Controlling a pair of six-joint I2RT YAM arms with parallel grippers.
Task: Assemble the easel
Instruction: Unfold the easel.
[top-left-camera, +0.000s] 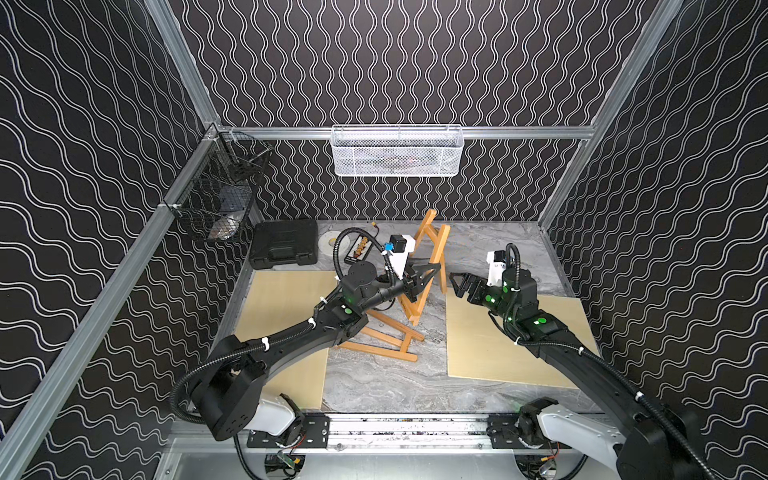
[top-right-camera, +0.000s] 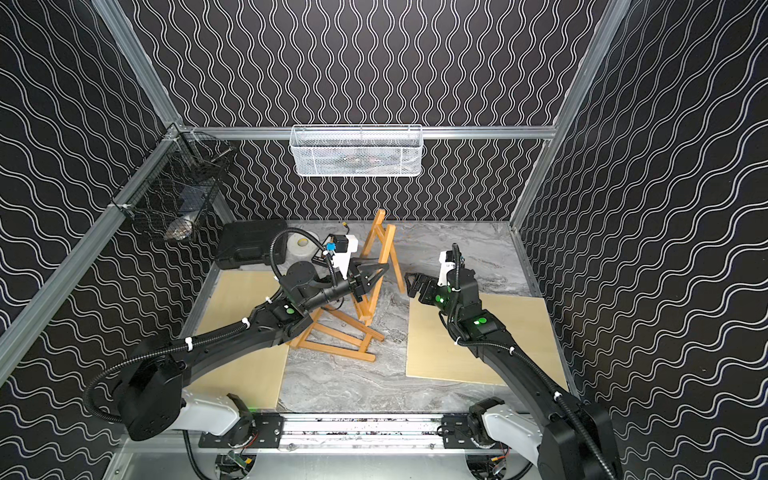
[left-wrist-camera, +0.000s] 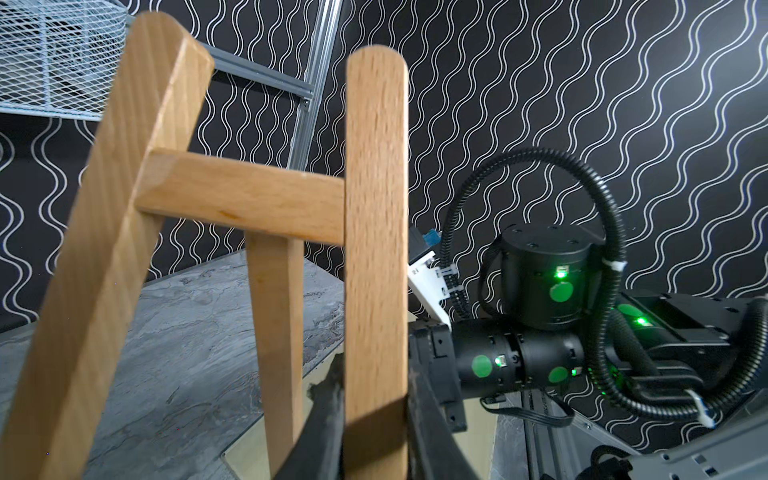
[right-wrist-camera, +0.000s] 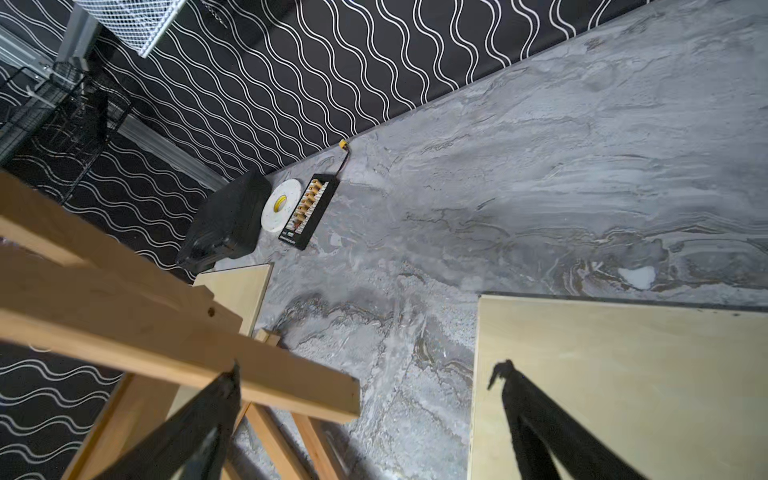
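The wooden easel (top-left-camera: 432, 245) is in two hinged frames. One frame lies flat on the marble table (top-left-camera: 386, 345); the other is raised and tilted in both top views. My left gripper (top-left-camera: 434, 268) is shut on a slat (left-wrist-camera: 376, 208) of the raised frame, its black fingers (left-wrist-camera: 328, 415) pressing both sides of the wood. Right of the easel, my right gripper (top-left-camera: 454, 284) stands open and holds nothing. In the right wrist view the end of an easel slat (right-wrist-camera: 291, 386) reaches partway into the gap of the right gripper (right-wrist-camera: 369, 370), past one finger (right-wrist-camera: 216, 399).
Two pale plywood boards (top-left-camera: 282, 299) (top-left-camera: 511, 345) lie left and right of the easel. A black case (top-left-camera: 284, 243), a tape roll (top-left-camera: 330, 241) and a black connector strip (top-left-camera: 360, 247) sit at the back left. A white mesh basket (top-left-camera: 397, 151) and a black wire basket (top-left-camera: 220, 195) hang on the walls.
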